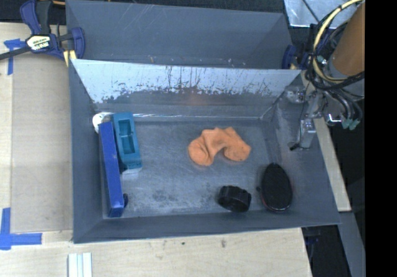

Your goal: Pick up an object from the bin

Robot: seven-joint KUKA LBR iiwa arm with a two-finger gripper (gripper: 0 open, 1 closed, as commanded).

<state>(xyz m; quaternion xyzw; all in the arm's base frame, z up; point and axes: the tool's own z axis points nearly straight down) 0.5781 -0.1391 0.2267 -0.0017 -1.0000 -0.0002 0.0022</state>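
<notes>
My gripper [306,128] hangs over the bin's right wall, above the sloping side and clear of everything on the floor. Nearest to it, by the right wall below the gripper, lies a black oval object [275,187]. A smaller black rounded piece [234,198] sits just left of that, at the front edge of the floor. A crumpled orange cloth [219,145] rests in the middle of the bin, well left of the gripper.
Along the left wall lies a long blue bar [111,170] with a lighter blue block [127,142] beside it and a small white thing [98,121] at its far end. The arm with its cables enters from the right.
</notes>
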